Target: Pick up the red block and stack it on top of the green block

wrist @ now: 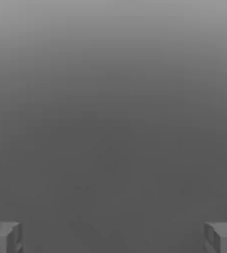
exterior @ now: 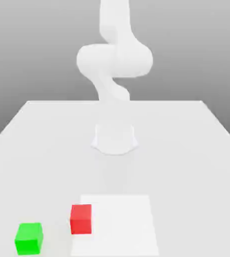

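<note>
Green block [exterior: 29, 238] nearest, red block [exterior: 81, 219] just beside; hand [wrist: 113, 237] released, fingers wide apart.

The table [exterior: 36, 150] is a flat white surface with a matte finish. Its far edge meets the backdrop [exterior: 31, 50] along a straight horizontal line. The backdrop above the table is a plain grey gradient, lighter toward the upper area and darker just above the table's far edge. A brighter white rectangular patch [exterior: 132, 226] lies flush on the table near its front edge. Lighting is soft and even; shadows on the table are faint.
</note>
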{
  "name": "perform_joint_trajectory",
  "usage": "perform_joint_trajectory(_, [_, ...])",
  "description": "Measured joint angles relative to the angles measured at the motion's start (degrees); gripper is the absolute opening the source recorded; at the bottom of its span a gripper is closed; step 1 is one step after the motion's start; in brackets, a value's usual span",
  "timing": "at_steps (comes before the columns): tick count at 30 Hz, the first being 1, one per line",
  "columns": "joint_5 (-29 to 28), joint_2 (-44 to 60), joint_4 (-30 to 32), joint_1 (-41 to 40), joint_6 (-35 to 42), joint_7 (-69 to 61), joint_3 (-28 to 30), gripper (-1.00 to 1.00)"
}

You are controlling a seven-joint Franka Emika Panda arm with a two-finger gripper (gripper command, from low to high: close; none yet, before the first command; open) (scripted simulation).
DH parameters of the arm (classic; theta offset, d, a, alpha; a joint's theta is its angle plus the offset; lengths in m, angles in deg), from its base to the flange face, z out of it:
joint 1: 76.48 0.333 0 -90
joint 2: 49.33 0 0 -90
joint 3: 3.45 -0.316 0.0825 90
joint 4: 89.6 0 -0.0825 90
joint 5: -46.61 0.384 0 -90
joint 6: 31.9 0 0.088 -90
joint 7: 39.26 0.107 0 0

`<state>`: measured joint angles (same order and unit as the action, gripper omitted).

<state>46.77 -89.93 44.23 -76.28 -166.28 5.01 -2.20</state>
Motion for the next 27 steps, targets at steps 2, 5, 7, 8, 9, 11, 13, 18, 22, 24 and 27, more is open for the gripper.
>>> perform_joint_trajectory(2, [0.16, 4.42, 1.73, 0.16, -2.20, -1.34, 1.07, 0.00])
perform_joint_trajectory(5, [0.48, 10.73, 4.20, 0.28, -5.34, -3.32, 2.52, 0.00])
perform_joint_trajectory(7, [0.74, 14.89, 5.82, 0.31, -7.41, -4.66, 3.43, 0.00])
perform_joint_trajectory(8, [0.89, 16.97, 6.63, 0.29, -8.44, -5.35, 3.85, 0.00])
perform_joint_trajectory(9, [1.04, 19.05, 7.45, 0.28, -9.47, -6.02, 4.28, 0.00])
perform_joint_trajectory(11, [1.32, 23.21, 9.07, 0.26, -11.53, -7.38, 5.14, 0.00])
perform_joint_trajectory(13, [1.63, 27.36, 10.69, 0.17, -13.59, -8.75, 5.91, 0.00])
perform_joint_trajectory(18, [2.22, 37.75, 14.75, -0.67, -18.75, -12.06, 7.48, 0.00])
perform_joint_trajectory(22, [2.61, 46.03, 17.46, -1.79, -23.20, -14.38, 7.78, 0.00])
perform_joint_trajectory(24, [3.98, 50.18, 17.27, -2.40, -26.40, -15.62, 6.94, 0.00])
perform_joint_trajectory(27, [6.35, 56.41, 16.45, -4.16, -31.58, -17.46, 4.68, 0.00])
